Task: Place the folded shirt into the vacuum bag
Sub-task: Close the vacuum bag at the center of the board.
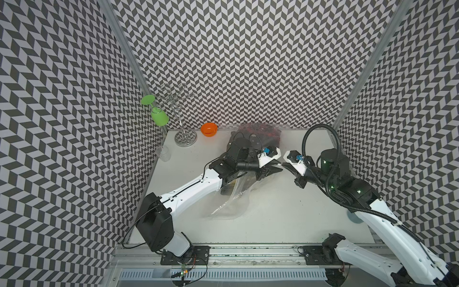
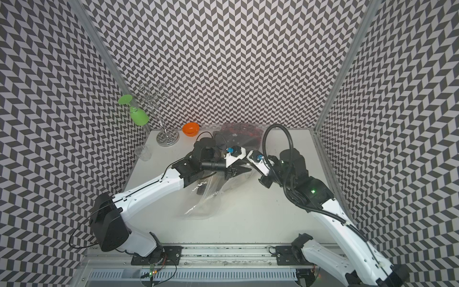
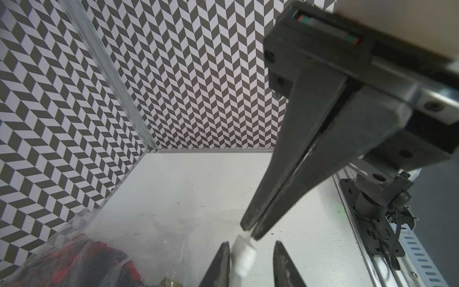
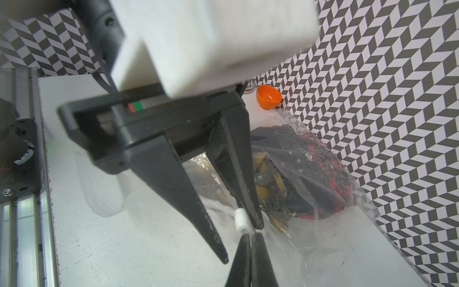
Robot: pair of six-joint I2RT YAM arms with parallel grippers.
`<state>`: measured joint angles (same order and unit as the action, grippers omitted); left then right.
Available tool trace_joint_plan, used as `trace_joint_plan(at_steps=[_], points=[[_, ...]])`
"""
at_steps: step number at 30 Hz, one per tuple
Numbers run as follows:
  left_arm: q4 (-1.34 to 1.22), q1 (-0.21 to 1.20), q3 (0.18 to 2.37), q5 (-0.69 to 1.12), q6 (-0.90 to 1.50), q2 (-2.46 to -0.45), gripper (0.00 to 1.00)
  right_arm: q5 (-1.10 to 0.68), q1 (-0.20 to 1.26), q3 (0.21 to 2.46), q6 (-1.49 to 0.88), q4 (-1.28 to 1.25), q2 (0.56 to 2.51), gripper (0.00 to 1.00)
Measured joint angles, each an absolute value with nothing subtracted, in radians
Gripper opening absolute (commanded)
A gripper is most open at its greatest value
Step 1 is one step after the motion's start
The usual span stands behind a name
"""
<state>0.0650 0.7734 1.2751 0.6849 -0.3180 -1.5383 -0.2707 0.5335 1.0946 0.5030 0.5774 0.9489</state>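
The vacuum bag point(image 1: 231, 206) point(image 2: 203, 206) lies crinkled across the middle of the table. The folded shirt point(image 4: 323, 179) point(image 3: 82, 261), dark with red and yellow, shows through the bag's far end near the back wall point(image 1: 258, 133). My right gripper point(image 4: 251, 238) point(image 1: 285, 164) is shut on the bag's edge right beside the small white zip slider point(image 4: 241, 220) point(image 3: 242, 258). My left gripper point(image 3: 251, 248) point(image 1: 278, 170) meets it tip to tip. It is open, the slider sits between its fingers, and one finger point(image 3: 221, 263) touches the slider.
At the back left stand an orange bowl point(image 1: 209, 129), a metal glass rack point(image 1: 185, 139) with a green wine glass point(image 1: 159, 116) hanging from it, and a clear cup point(image 1: 163, 152). Patterned walls close in three sides. A rail runs along the front edge.
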Motion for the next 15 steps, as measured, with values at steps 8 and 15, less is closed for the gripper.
trace_joint_plan(at_steps=[8, 15], points=[[0.059, 0.77, 1.277, 0.683, -0.317, -1.571, 0.33, -0.27, 0.533, 1.094, 0.495, 0.597, 0.949, 0.0], [0.057, 0.764, 1.277, 0.694, -0.307, -1.571, 0.03, -0.264, 0.527, 1.095, 0.488, 0.592, 0.949, 0.0]])
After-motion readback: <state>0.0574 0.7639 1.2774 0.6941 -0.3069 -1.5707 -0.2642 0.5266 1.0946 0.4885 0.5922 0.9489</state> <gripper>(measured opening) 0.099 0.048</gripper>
